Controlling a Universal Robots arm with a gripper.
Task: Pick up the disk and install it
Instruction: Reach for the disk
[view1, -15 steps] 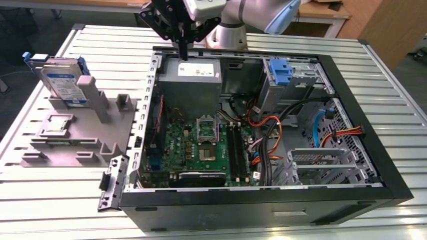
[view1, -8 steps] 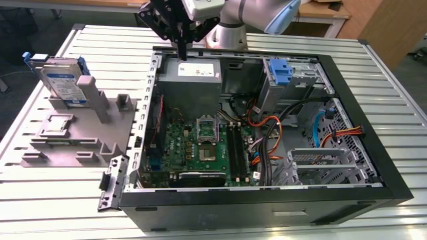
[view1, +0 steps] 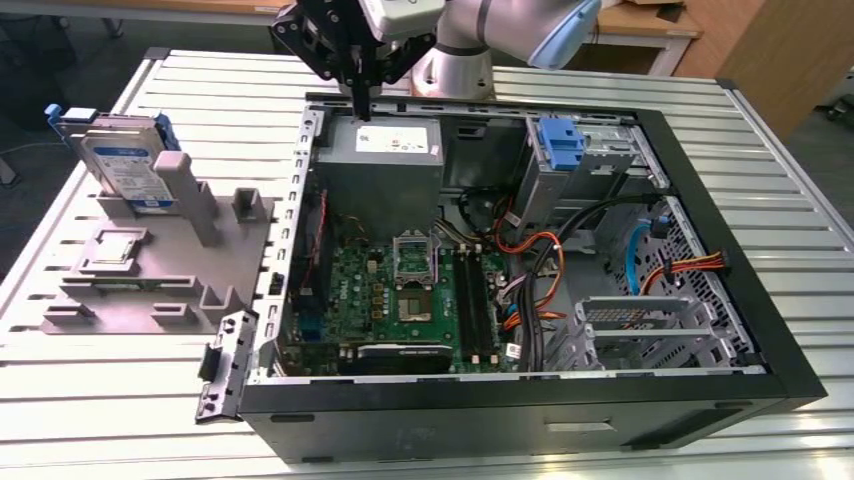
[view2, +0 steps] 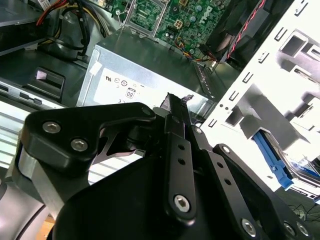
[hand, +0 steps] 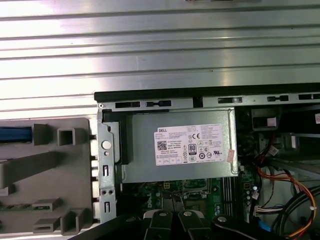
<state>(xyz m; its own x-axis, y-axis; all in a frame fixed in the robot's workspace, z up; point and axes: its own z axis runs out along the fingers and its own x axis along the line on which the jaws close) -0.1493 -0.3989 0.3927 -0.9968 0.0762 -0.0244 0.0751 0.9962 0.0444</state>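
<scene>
The disk (view1: 127, 165), a silver-grey drive with a white-and-blue label and a blue carrier frame, stands upright in a slot of the grey fixture (view1: 160, 270) at the exterior view's left, outside the computer case. In the first wrist view its blue edge (hand: 15, 134) shows from above. My gripper (view1: 362, 108) hangs over the case's back corner, just above the grey power-supply box (view1: 380, 150), well apart from the disk. Its black fingers (view2: 177, 115) are pressed together with nothing between them.
The open computer case (view1: 747, 330) lies on the slatted metal table (view1: 801, 200), with motherboard (view1: 400, 290), cables and a metal drive cage (view1: 641, 320) inside. A lone blue bracket (view1: 561, 145) sits at the case's back. The power-supply box (hand: 192, 145) lies right below the gripper.
</scene>
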